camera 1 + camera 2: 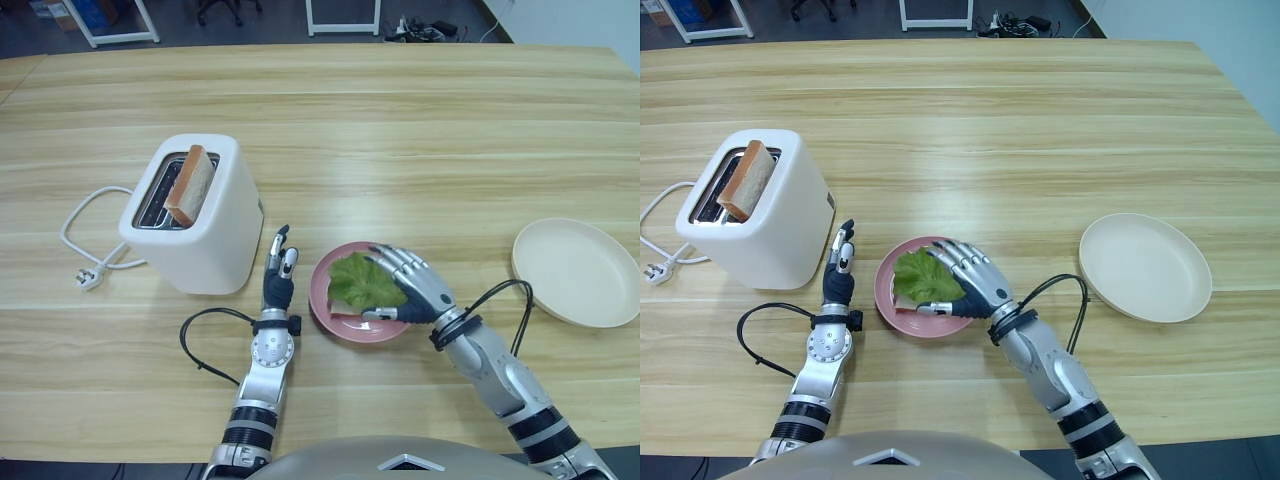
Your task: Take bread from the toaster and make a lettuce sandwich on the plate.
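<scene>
White toaster (pixel 205 235) holds the bread slice (pixel 190 185) upright, beyond and left of the nearer left robot hand (pixel 279 277), straight-fingered and empty.

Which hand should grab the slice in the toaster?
Left. The left hand sits open beside the toaster, near the bread slice; the right hand is over the lettuce on the pink plate.

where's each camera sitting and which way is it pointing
Left eye view: on the robot's head, looking forward and down at the table; the left hand and right hand show low in the picture.
Right eye view: same head, slightly to the right, same downward look; both hands show here too.
Shared: toaster with bread, lettuce on the pink plate, cream plate.
</scene>
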`<state>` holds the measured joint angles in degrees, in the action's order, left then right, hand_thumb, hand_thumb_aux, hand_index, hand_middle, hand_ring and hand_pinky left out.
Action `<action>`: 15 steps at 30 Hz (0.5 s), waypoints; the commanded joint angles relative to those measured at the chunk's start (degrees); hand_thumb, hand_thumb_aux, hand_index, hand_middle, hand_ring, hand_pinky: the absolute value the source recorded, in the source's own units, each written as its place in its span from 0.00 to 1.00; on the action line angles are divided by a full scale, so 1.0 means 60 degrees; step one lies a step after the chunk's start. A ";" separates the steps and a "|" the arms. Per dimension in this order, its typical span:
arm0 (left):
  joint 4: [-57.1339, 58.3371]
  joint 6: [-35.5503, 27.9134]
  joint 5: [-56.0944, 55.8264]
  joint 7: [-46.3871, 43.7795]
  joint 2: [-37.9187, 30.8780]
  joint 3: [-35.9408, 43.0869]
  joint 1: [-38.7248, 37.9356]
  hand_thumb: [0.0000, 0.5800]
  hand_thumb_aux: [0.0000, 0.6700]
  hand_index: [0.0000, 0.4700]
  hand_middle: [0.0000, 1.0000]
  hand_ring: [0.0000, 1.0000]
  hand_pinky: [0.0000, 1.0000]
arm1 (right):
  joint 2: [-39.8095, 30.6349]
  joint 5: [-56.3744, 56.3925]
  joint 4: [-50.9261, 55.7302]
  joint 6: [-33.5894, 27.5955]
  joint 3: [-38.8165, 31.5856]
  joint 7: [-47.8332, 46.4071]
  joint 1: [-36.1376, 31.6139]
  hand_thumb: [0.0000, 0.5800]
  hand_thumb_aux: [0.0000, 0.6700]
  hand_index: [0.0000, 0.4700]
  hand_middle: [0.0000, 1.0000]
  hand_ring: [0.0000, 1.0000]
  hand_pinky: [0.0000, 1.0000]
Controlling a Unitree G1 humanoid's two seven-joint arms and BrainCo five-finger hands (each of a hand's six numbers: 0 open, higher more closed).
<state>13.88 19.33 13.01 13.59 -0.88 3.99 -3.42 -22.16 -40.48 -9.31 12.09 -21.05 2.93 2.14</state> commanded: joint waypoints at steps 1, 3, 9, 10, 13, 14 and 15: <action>-0.2006 0.0108 0.0281 -0.0180 -0.0175 0.0098 -0.0497 0.00 0.00 0.00 0.00 0.00 0.00 | 0.0944 0.4685 -0.1378 -0.0635 0.2104 -0.0899 -0.0121 0.00 0.00 0.00 0.00 0.00 0.00; -0.4886 0.0068 0.0268 -0.0630 -0.0368 0.0027 -0.0907 0.00 0.00 0.00 0.00 0.00 0.00 | 0.1322 0.6080 -0.1322 -0.1108 0.3184 -0.0766 -0.0441 0.00 0.00 0.00 0.00 0.00 0.00; -0.8205 -0.1746 0.4652 -0.1264 -0.2446 -0.2791 -0.0316 0.00 0.00 0.00 0.00 0.00 0.00 | 0.1937 0.7524 -0.0568 -0.1691 0.4162 -0.0590 -0.0404 0.00 0.00 0.00 0.00 0.00 0.00; -0.7770 -0.2219 0.5344 -0.1233 -0.2780 -0.3056 -0.0279 0.00 0.00 0.00 0.00 0.00 0.00 | 0.1999 0.7533 -0.0496 -0.1697 0.4135 -0.0603 -0.0369 0.00 0.00 0.00 0.00 0.00 0.00; -0.6842 -0.3408 0.5906 -0.1435 -0.2925 -0.3266 -0.0416 0.00 0.00 0.00 0.00 0.00 0.00 | 0.2114 0.7520 -0.0355 -0.1724 0.4086 -0.0670 -0.0390 0.00 0.00 0.00 0.00 0.00 0.00; -0.6648 -0.3665 0.6047 -0.1505 -0.2881 -0.3188 -0.0440 0.00 0.00 0.00 0.00 0.00 0.00 | 0.2137 0.7508 -0.0345 -0.1720 0.4099 -0.0676 -0.0398 0.00 0.00 0.00 0.00 0.00 0.00; -0.6514 -0.3921 0.6231 -0.1545 -0.2856 -0.3085 -0.0429 0.00 0.00 0.00 0.00 0.00 0.00 | 0.2162 0.7492 -0.0351 -0.1717 0.4112 -0.0688 -0.0401 0.00 0.00 0.00 0.00 0.00 0.00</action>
<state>-27.26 -1.29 48.00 5.53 -18.57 -15.71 -5.61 -9.61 3.90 -11.66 2.47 2.99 -1.01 -0.23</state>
